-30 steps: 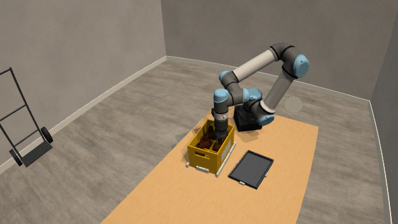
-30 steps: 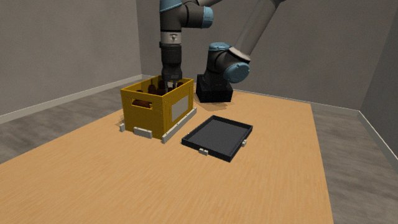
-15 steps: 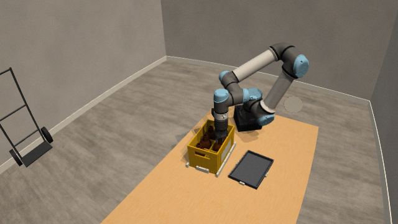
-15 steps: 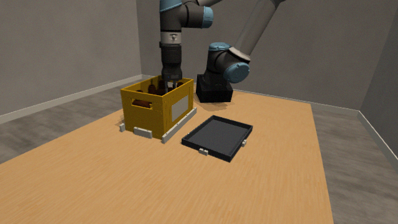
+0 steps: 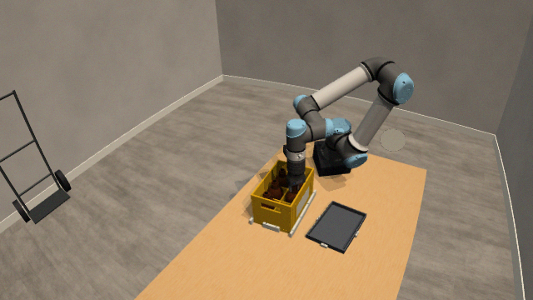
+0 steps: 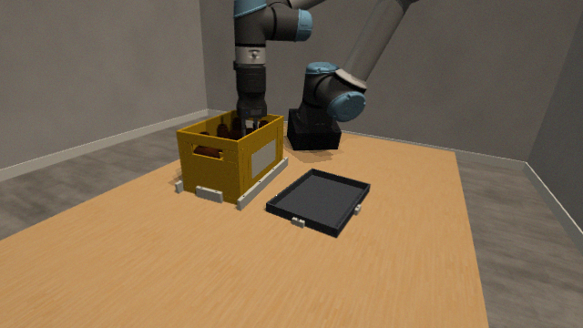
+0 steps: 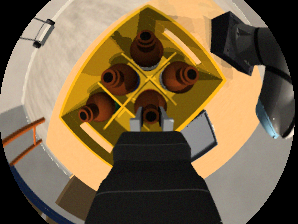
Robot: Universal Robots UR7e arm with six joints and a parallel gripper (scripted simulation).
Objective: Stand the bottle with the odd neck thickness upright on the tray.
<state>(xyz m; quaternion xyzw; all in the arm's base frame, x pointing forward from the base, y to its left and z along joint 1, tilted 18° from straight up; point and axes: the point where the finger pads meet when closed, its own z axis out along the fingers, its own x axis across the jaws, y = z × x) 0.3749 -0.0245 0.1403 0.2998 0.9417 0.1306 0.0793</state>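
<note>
With the gripper [image 7: 152, 121] clamped about half-closed on the neck of 1 bottle [image 7: 152, 104] standing in the yellow crate [image 6: 214, 166] at the table's far left, the lift should go straight up (the crate stands loose) before swinging right to the tray [image 6: 291, 211].

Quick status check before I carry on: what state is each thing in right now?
gripper: shut on the neck of the middle bottle on the crate's tray side
other four bottles: upright in the crate
crate: on the table, holding all five bottles
tray: flat beside the crate, nothing in it
</note>
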